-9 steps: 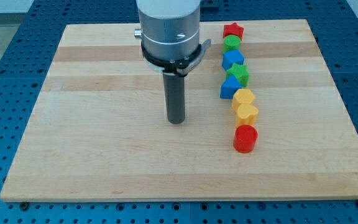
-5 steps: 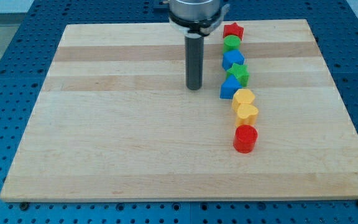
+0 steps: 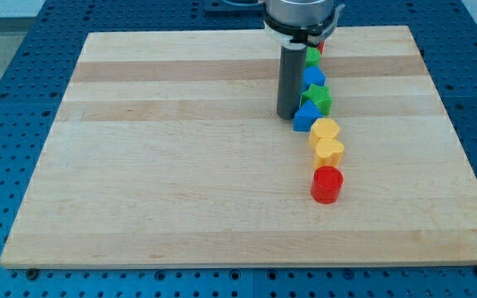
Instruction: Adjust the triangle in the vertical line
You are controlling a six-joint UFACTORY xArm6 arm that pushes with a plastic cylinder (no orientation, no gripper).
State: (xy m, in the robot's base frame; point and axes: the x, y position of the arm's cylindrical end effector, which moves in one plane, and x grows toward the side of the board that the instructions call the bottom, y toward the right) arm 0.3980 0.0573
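Observation:
A line of blocks runs down the view's right half of the wooden board (image 3: 139, 165). From the top: a red star, mostly hidden behind the arm, a green cylinder (image 3: 313, 56), a blue block (image 3: 314, 77), a green star (image 3: 320, 98), a blue triangle (image 3: 307, 117), a yellow hexagon (image 3: 325, 129), a yellow heart (image 3: 330, 150) and a red cylinder (image 3: 327, 184). My tip (image 3: 288, 114) stands just left of the blue triangle, touching or almost touching its upper left side.
The board lies on a blue perforated table (image 3: 7, 99). The arm's grey body (image 3: 301, 12) hangs over the top of the line and hides part of it.
My tip has moved up and to the right, from the board's middle to the left side of the blue triangle. The blocks have not visibly moved.

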